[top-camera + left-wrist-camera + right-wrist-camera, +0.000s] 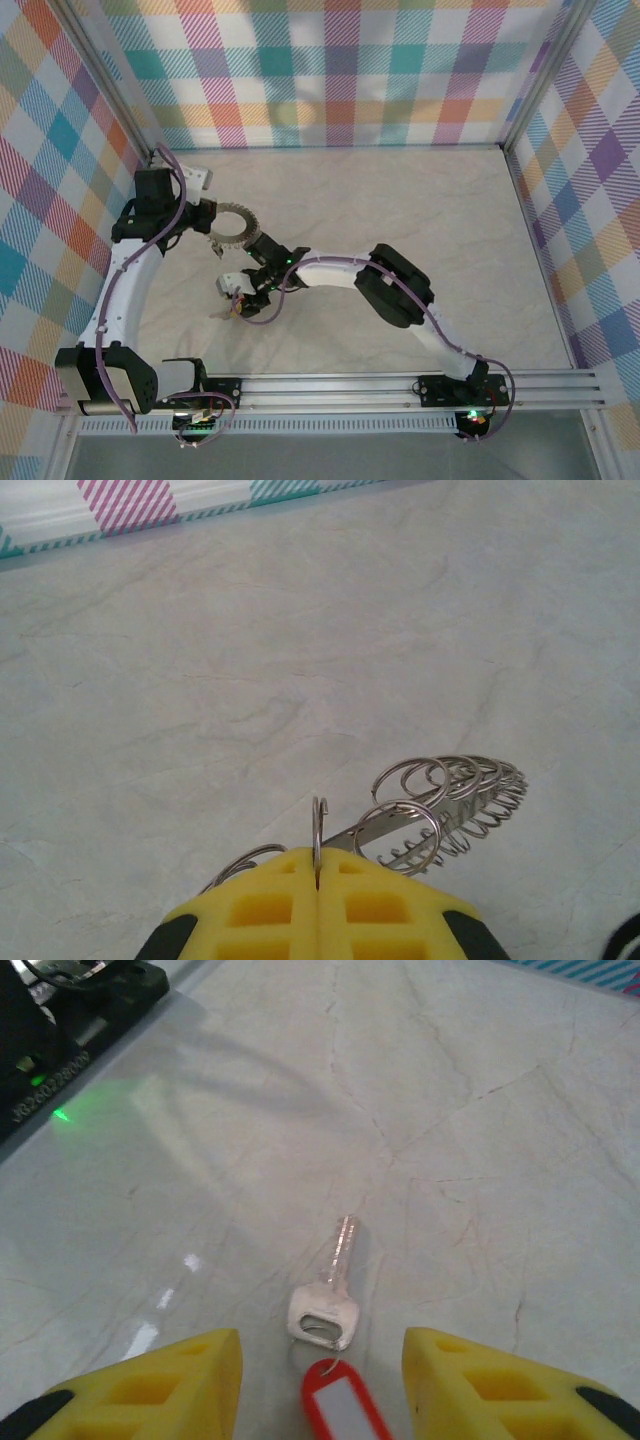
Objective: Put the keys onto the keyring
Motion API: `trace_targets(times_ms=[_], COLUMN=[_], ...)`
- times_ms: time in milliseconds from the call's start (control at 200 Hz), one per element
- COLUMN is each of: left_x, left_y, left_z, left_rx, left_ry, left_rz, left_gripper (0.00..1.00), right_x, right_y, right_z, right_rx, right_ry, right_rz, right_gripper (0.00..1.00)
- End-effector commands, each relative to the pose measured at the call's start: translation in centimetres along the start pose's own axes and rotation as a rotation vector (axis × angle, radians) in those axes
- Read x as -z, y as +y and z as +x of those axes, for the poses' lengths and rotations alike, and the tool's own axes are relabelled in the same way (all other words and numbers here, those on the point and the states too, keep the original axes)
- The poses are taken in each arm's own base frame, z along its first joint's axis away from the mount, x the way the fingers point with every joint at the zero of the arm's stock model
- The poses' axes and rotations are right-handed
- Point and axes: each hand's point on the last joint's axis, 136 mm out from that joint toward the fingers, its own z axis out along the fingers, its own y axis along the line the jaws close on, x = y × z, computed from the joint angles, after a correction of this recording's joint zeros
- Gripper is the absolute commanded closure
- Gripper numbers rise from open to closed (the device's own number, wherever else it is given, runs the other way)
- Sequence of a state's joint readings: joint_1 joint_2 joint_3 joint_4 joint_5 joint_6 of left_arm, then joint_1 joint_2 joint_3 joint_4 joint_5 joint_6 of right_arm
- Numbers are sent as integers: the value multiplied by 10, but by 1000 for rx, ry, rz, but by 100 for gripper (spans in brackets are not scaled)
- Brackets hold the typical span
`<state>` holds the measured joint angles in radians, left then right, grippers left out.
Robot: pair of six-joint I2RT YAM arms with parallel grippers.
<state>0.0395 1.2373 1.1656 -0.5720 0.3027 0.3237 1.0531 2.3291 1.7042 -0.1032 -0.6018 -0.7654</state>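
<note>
While left tool (318,868) clamps the keyring (440,818), right tool (322,1352) hangs spread over a key (326,1310)

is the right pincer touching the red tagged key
Apart. In the right wrist view the red-tagged key lies inside the open right pincer, with bare table either side.

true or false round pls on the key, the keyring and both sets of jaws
1. The left gripper has its jaws shut on the keyring. True.
2. The right gripper is gripping the key. False: its jaws are open, and the key lies on the table between them.
3. The key's tag is black. False: the tag is red.
4. The key is not yet on the keyring. True.
</note>
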Motion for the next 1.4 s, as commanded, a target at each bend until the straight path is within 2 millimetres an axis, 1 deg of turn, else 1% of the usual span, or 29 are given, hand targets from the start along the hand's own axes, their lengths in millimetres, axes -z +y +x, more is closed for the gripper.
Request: trace_targets(times_ms=[0,90,185,235,305,330,395,490,645,705,880,955,1025,1080,1205,1290,1395], left_x=[3,6,8,9,10,10,11,13,12,13,11,11,12,12,11,10,8], left_y=[5,10,13,14,13,12,12,11,11,11,10,10,8,7,4,1,-1], left_z=[-2,0,0,-1,-1,-1,0,3,7,7,6,5,4,4,5,7,7], left_rx=[37,50,57,57,53,50,42,32,27,23,31,31,30,30,38,47,54], left_ry=[-28,-25,-27,-31,-29,-28,-24,-17,-6,-6,-9,-10,-18,-21,-31,-35,-40], left_rz=[4,-1,6,5,12,12,14,15,10,10,22,27,33,40,57,71,84], left_gripper=[100,100,100,100,100,100,100,100,100,100,100,100,100,100,100,100,100], right_x=[-3,-3,-3,-5,-7,-8,-8,-6,-4,-4,-4,-2,3,9,27,46,77], right_y=[9,17,24,25,21,18,17,28,42,44,47,53,62,68,71,71,73], right_z=[4,14,19,23,26,26,27,27,41,45,50,59,70,75,79,83,94], right_rx=[-10,-3,-24,-58,-92,-101,-128,-153,-179,-189,-204,-219,-241,-259,-301,-356,-441], right_ry=[72,119,160,198,232,236,243,252,301,312,320,359,403,420,437,437,433], right_rz=[-54,-70,-110,-134,-128,-115,-110,-166,-212,-210,-216,-224,-241,-242,-208,-177,-115], right_gripper=[55,54,50,52,60,61,62,62,63,63,63,63,64,65,64,64,65])
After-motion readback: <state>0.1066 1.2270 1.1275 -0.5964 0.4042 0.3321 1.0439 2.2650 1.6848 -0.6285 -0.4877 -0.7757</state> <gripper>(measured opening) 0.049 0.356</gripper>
